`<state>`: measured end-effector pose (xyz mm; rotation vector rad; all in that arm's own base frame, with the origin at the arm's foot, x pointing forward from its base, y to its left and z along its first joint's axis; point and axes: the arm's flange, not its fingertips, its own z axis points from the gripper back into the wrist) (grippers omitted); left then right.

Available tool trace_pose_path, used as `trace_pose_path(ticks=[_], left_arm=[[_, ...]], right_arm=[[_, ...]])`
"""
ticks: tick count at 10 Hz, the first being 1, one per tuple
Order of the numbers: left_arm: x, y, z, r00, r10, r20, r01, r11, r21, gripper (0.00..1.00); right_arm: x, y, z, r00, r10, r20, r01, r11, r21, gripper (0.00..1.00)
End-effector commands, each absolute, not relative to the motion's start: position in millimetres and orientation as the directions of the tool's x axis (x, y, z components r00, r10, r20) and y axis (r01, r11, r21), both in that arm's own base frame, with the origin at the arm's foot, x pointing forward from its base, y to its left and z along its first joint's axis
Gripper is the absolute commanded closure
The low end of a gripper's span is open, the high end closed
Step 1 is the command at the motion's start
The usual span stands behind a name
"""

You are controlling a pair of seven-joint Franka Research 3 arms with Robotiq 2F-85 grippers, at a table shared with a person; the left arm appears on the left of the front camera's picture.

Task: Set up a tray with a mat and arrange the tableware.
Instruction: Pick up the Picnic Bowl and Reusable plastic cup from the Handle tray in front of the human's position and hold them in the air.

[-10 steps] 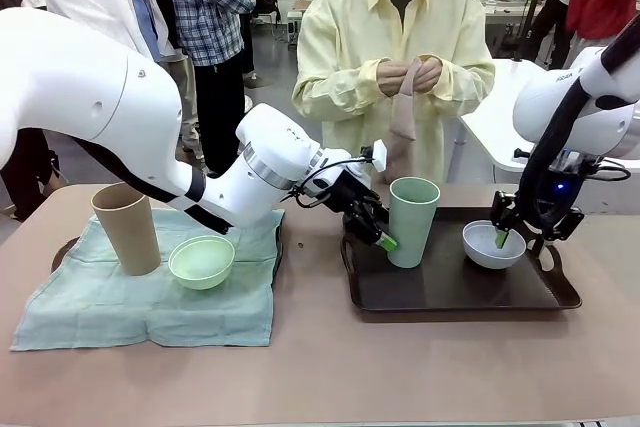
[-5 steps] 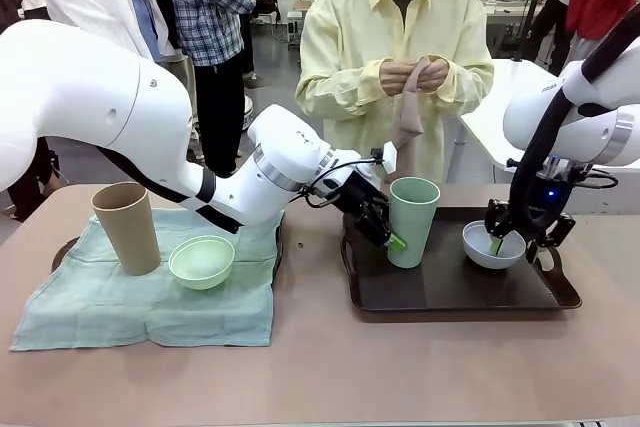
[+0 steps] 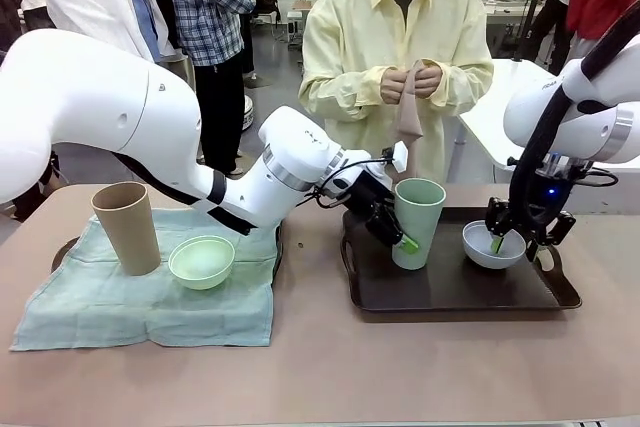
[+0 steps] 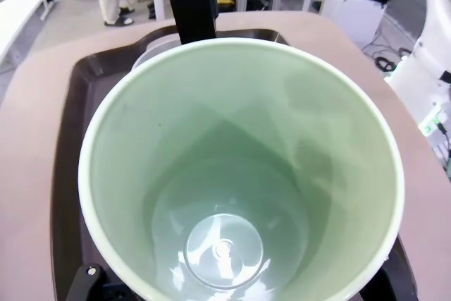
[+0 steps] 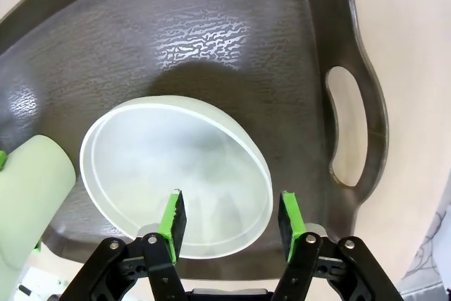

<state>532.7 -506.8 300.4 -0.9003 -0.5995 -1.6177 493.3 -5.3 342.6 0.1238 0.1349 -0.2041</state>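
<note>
Left gripper (image 3: pixel 411 239): straddles the mint green cup (image 3: pixel 419 217) with jaws spread wide (clamping or merely flanking, cannot tell). Tall, tapered, empty, on the dark tray (image 3: pixel 450 295), left part. Right gripper (image 5: pixel 230 220): closed on the near rim of the pale grey-white bowl (image 5: pixel 176 167), round, shallow, at the tray's right end. Well left, on the green mat (image 3: pixel 120 312): tan cup (image 3: pixel 127 227) upright, mint green bowl (image 3: pixel 201 260) just beside.

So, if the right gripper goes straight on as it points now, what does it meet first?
Probably the pale bowl: the right gripper straddles its rim, so the rim or the inside comes first.
</note>
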Motion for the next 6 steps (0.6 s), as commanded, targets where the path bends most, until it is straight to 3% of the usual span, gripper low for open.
trace_pose_path(ticks=[1, 2, 3, 4, 5, 6], left_arm=[[538.8, -515.3, 302.4, -0.056, -0.576, 0.816, 0.959, -0.258, -0.117, 0.00], [539.7, -515.2, 301.5, -0.054, -0.569, 0.821, 0.958, -0.262, -0.119, 0.00], [541.1, -514.3, 301.8, -0.060, -0.551, 0.832, 0.957, -0.268, -0.108, 0.54], [541.8, -513.0, 302.1, -0.054, -0.552, 0.832, 0.959, -0.261, -0.111, 0.55], [541.2, -513.2, 302.8, -0.049, -0.552, 0.832, 0.958, -0.261, -0.117, 1.00], [540.8, -513.2, 302.7, -0.051, -0.554, 0.831, 0.958, -0.262, -0.117, 0.61]], right_arm=[[501.2, -6.7, 343.0, 0.969, -0.182, -0.166, 0.204, 0.971, 0.126, 0.30], [502.2, -7.7, 342.5, 0.970, -0.171, -0.175, 0.195, 0.972, 0.133, 0.41], [502.0, -8.2, 342.3, 0.971, -0.156, -0.181, 0.182, 0.974, 0.135, 0.89], [502.6, -8.6, 342.0, 0.971, -0.153, -0.184, 0.179, 0.974, 0.137, 0.99], [502.3, -8.6, 341.8, 0.971, -0.151, -0.184, 0.178, 0.974, 0.138, 1.00], [502.0, -9.0, 342.1, 0.971, -0.152, -0.182, 0.178, 0.974, 0.138, 1.00]])
